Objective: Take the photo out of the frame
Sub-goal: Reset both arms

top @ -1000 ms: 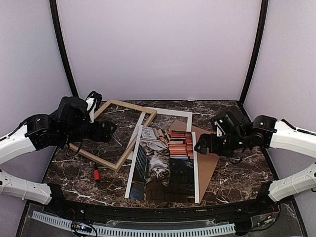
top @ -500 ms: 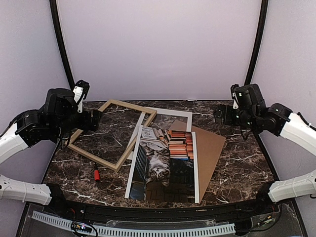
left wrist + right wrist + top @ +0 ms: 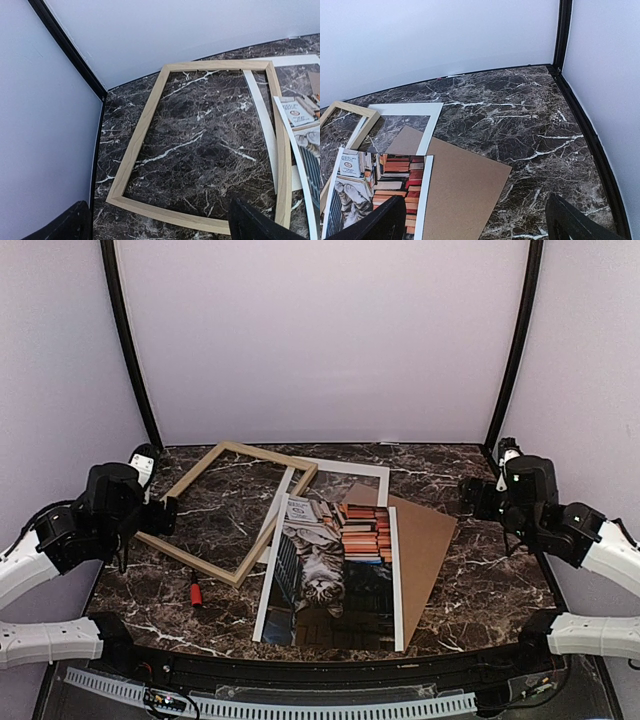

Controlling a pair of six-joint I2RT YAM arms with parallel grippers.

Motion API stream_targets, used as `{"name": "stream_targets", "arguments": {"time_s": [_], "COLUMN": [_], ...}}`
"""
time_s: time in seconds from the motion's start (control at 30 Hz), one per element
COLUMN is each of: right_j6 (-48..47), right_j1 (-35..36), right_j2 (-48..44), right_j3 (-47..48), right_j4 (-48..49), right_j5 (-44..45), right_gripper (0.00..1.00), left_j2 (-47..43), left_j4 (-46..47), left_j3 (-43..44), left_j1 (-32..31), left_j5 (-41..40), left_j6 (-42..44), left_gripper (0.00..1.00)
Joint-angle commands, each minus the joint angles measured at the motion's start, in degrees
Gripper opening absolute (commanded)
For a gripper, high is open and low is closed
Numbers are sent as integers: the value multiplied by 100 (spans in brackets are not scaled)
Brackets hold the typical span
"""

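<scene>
The photo (image 3: 330, 570), a tabby cat with red-orange books, lies flat in the middle of the table, outside the frame (image 3: 262, 454). The light wood frame lies empty to its left, with bare marble inside it (image 3: 141, 127). The photo overlaps the frame's right side and a brown backing board (image 3: 425, 540). My left gripper (image 3: 163, 515) hovers open at the table's left edge, near the frame's left corner, holding nothing (image 3: 160, 225). My right gripper (image 3: 473, 496) hovers open at the right edge, beyond the board, also holding nothing (image 3: 477, 220). The right wrist view shows the photo's upper corner (image 3: 375, 185).
A white mat border (image 3: 345, 468) lies behind the photo, partly under the frame and over the board (image 3: 460, 190). A small red-handled tool (image 3: 195, 592) lies near the frame's front corner. Black posts and pale walls close in the table on both sides.
Both arms have drawn back from the middle toward the table's sides, the left arm leftward and the right arm rightward. Photo, frame, mat and board have not moved.
</scene>
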Motion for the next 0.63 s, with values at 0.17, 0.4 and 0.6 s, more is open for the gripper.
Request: {"name": "stream_targets", "arguments": {"time_s": [0.17,0.4,0.6], "right_j6": [-18,-184,-392], "right_j1": [-24,-26,-24], "right_j2": [9,190,359], "right_j3": [-175,-197,-95], "right_j4": [720,978,1168], "right_j5": [32,-91,-197], "right_gripper": [99,99,99], "left_j2": [31,39,11], "left_j4": [646,693,659], "left_j3": [-368,-418,-439], "left_j1": [49,69,77], "left_j5": [1,14,-78], "left_j6": [422,391,334], "left_gripper": [99,99,99]}}
